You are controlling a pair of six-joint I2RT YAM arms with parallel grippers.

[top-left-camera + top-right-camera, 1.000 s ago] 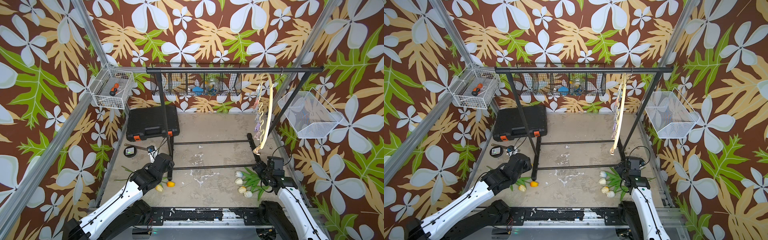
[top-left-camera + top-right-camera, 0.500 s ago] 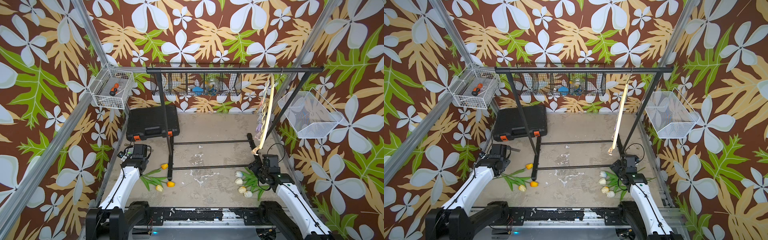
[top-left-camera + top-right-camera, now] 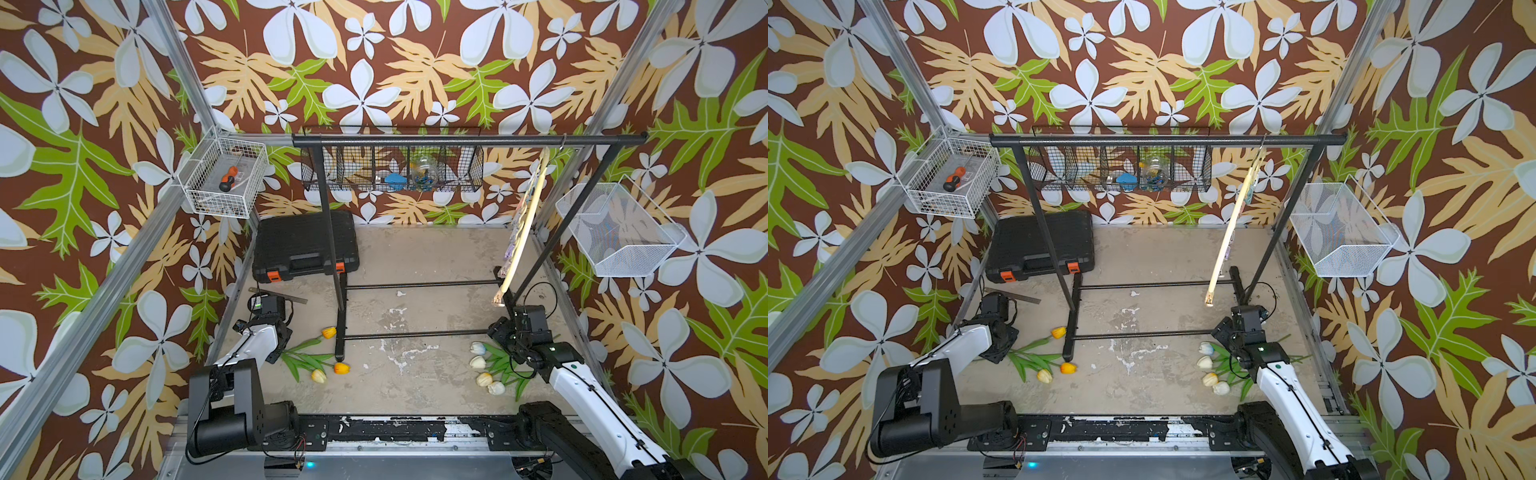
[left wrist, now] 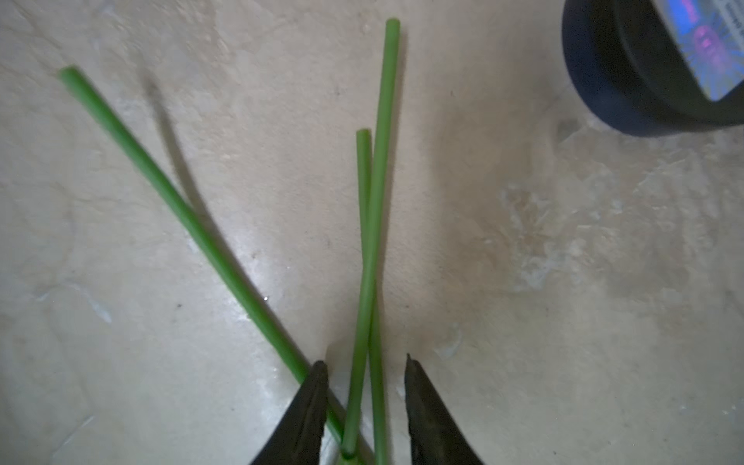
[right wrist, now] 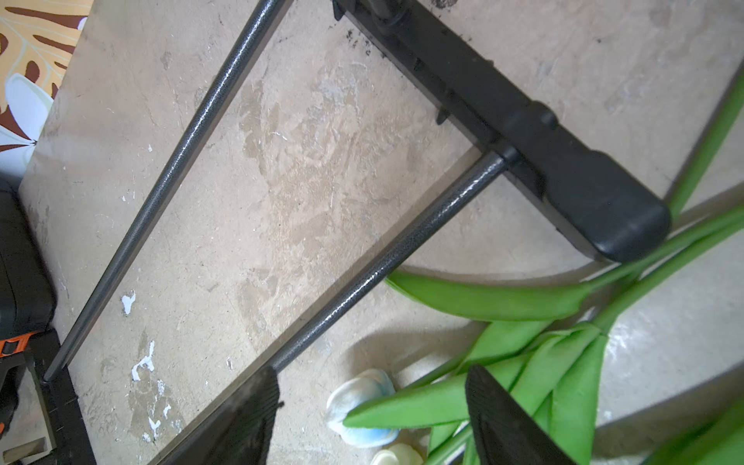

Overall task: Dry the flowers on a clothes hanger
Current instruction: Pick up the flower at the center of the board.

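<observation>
down on the floor (image 3: 415, 257), the orange-yellow flowers (image 3: 309, 357) lie fanned out beside the left foot of the black garment rack (image 3: 457, 140), heads toward the middle and stems running under the left arm. the white flowers (image 3: 482, 370) lie in a bunch near the rack's right foot, four pale heads in a loose row, leaves spread behind them. the clothes hanger (image 3: 524, 220) hangs edge-on from the right end of the rack's top bar, well above both bunches and bearing none of the flowers.

the left gripper (image 4: 364, 362) is low over the floor, its jaws apart, with two green stems (image 4: 372, 241) between them and a gap showing on either side; a third stem (image 4: 181, 209) passes under one finger. the right gripper (image 5: 373, 372) is spread wide over the white flowers' leaves (image 5: 503, 300), grasping nothing.

farther out, a black case (image 3: 305, 245) sits at the back left, and a white wire basket (image 3: 226, 183) on the left wall holds a screwdriver (image 3: 227, 183).
</observation>
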